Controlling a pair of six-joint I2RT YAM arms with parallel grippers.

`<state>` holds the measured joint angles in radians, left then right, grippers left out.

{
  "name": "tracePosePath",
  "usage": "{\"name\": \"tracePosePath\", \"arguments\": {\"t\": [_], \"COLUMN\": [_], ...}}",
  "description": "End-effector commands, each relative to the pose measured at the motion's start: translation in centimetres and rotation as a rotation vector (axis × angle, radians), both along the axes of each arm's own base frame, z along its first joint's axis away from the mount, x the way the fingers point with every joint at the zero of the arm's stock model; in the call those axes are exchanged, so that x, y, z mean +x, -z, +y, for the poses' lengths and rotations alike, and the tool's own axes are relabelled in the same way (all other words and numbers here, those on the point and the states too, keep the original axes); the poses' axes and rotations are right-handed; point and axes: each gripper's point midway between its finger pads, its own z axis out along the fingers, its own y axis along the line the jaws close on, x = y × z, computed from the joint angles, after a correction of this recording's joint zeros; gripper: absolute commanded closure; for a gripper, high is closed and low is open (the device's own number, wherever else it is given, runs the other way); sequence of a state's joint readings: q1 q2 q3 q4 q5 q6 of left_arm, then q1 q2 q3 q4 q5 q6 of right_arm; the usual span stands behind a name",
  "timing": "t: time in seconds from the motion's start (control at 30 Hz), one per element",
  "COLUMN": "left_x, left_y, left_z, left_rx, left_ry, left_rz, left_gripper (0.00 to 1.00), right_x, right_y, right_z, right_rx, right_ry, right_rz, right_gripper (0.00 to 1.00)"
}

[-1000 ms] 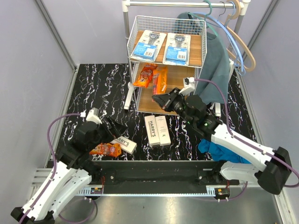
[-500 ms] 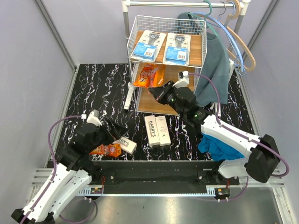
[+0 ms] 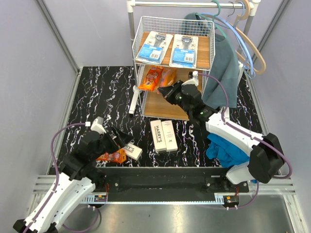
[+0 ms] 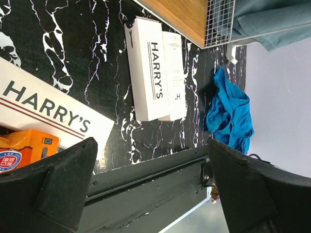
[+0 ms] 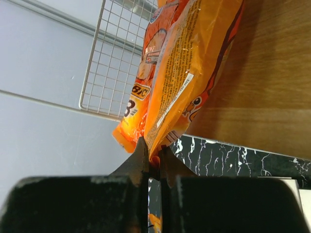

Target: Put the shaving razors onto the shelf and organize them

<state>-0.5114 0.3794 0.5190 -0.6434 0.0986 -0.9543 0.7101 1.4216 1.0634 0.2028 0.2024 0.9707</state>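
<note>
The shelf (image 3: 161, 105) stands at the back centre. Two blue-and-white blister cards (image 3: 153, 46) lie on its top board. My right gripper (image 3: 167, 92) is shut on the end of an orange bag (image 5: 187, 63) and holds it over the lower board, beside another orange bag (image 3: 151, 78). My left gripper (image 4: 153, 170) is open and empty, above a HARRY'S box (image 4: 46, 114) and an orange bag (image 4: 24, 148) at the table's front left. Two more HARRY'S boxes (image 3: 164, 136) lie side by side in front of the shelf.
A blue cloth (image 3: 226, 148) lies at the front right of the table. A grey garment (image 3: 223, 60) and hangers (image 3: 245, 39) hang on a white rail right of the shelf. A white tube (image 3: 133, 99) leans by the shelf's left leg.
My right gripper has carried the orange bag farther back into the shelf. My left gripper has drawn back slightly toward the front edge.
</note>
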Motion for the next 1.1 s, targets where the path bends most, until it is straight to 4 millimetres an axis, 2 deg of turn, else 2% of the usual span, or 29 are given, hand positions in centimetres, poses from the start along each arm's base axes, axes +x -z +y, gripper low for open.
{"name": "tracePosePath", "arguments": {"t": [0.0, 0.1, 0.13, 0.2, 0.33, 0.57, 0.7, 1.07], "left_x": [-0.1, -0.2, -0.2, -0.2, -0.3, -0.4, -0.4, -0.4], "left_y": [-1.0, -1.1, -1.0, -1.0, -1.0, -0.9, -0.8, -0.6], "left_z": [-0.5, -0.5, -0.5, -0.6, -0.6, -0.6, -0.6, -0.7], "left_rx": [-0.045, -0.045, -0.043, -0.043, -0.043, -0.047, -0.048, -0.046], "left_ry": [0.017, 0.021, 0.023, 0.025, 0.028, 0.033, 0.032, 0.036], "left_rz": [-0.030, -0.032, -0.028, -0.028, -0.028, -0.028, -0.027, -0.023], "left_gripper": [0.01, 0.01, 0.01, 0.01, 0.01, 0.01, 0.01, 0.01], "right_x": [1.1, 1.6, 1.8, 2.2, 2.5, 1.9, 1.1, -0.1], "right_y": [-2.1, -1.8, -2.3, -1.2, -1.0, -0.6, -0.4, -0.6], "right_z": [0.7, 1.2, 1.5, 2.0, 2.4, 2.0, 1.3, 0.2], "right_rx": [0.064, 0.073, 0.078, 0.064, 0.077, 0.082, 0.099, 0.080], "right_ry": [-0.031, -0.049, -0.058, -0.072, -0.078, -0.083, -0.073, -0.066], "right_rz": [0.011, 0.035, 0.033, 0.069, 0.090, 0.110, 0.113, 0.129], "right_gripper": [0.91, 0.85, 0.84, 0.83, 0.77, 0.43, 0.30, 0.07]}}
